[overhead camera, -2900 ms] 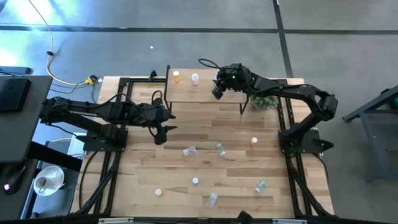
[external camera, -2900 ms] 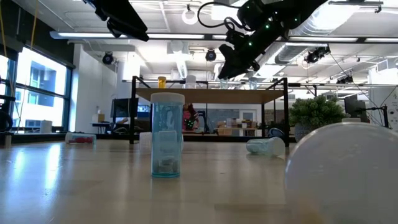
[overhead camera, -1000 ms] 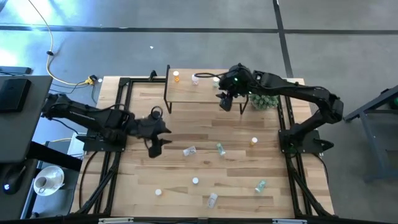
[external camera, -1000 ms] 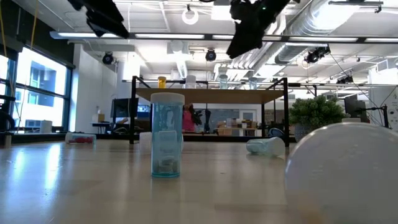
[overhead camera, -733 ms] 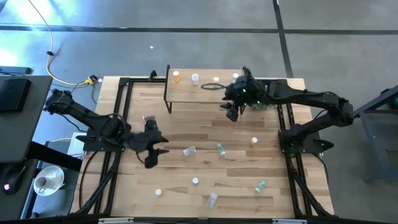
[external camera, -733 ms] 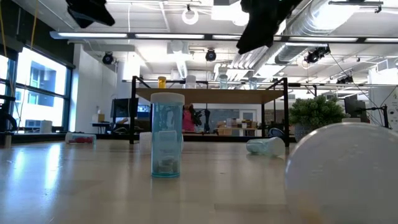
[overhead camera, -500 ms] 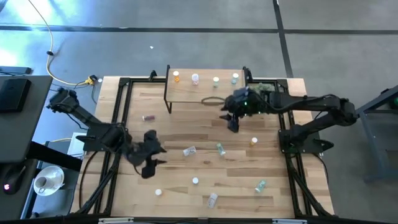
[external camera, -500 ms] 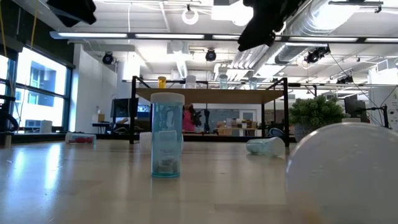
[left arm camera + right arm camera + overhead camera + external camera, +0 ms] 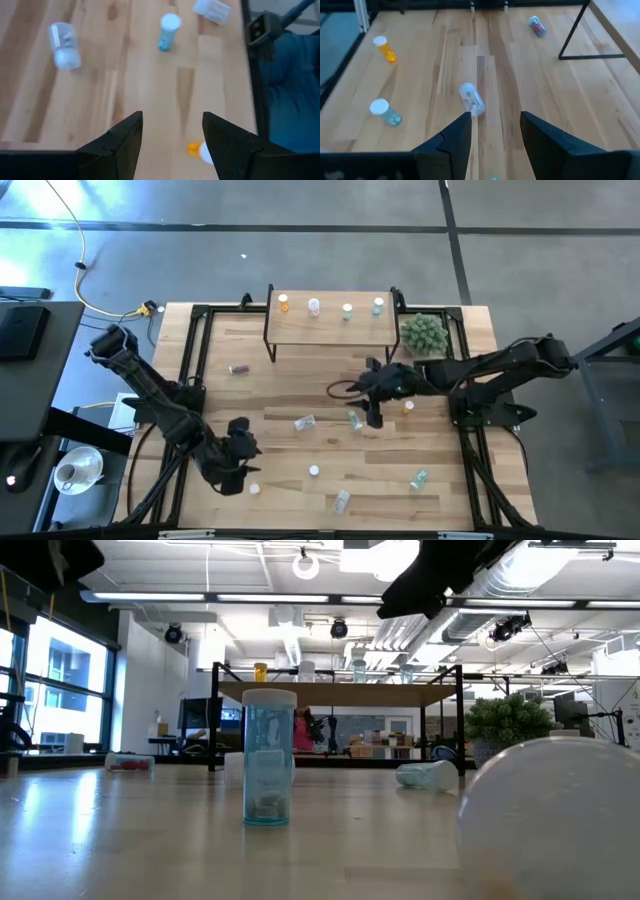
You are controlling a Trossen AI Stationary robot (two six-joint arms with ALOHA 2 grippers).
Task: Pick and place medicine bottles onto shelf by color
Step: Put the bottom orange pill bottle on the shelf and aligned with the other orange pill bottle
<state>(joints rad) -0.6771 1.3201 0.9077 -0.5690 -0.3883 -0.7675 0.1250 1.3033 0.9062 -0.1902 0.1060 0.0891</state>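
We find the shelf (image 9: 330, 326) at the far edge of the table, with four bottles standing in a row on it: an orange bottle (image 9: 284, 304), a pale bottle (image 9: 314, 306), a green bottle (image 9: 347, 310) and a blue bottle (image 9: 378, 305). The plant ball (image 9: 424, 333) sits just beside the shelf's right end.

The right gripper (image 9: 374, 418) hangs over the middle of the table, just beside a green-tinted bottle (image 9: 354, 420). Its fingers (image 9: 451, 142) stand apart and hold nothing; a clear bottle (image 9: 471, 100) lies on the wood ahead of them.

The left gripper (image 9: 236, 477) is low over the near left part of the table, near a white-capped bottle (image 9: 255, 489). Its fingers (image 9: 122, 145) are likewise spread and empty, with a blue upright bottle (image 9: 168, 31) farther off.

Loose bottles remain on the tabletop: a pink one (image 9: 239, 368) lying left of the shelf, an orange one (image 9: 408, 408) near the right arm, and a green one (image 9: 419, 478) toward the near right.
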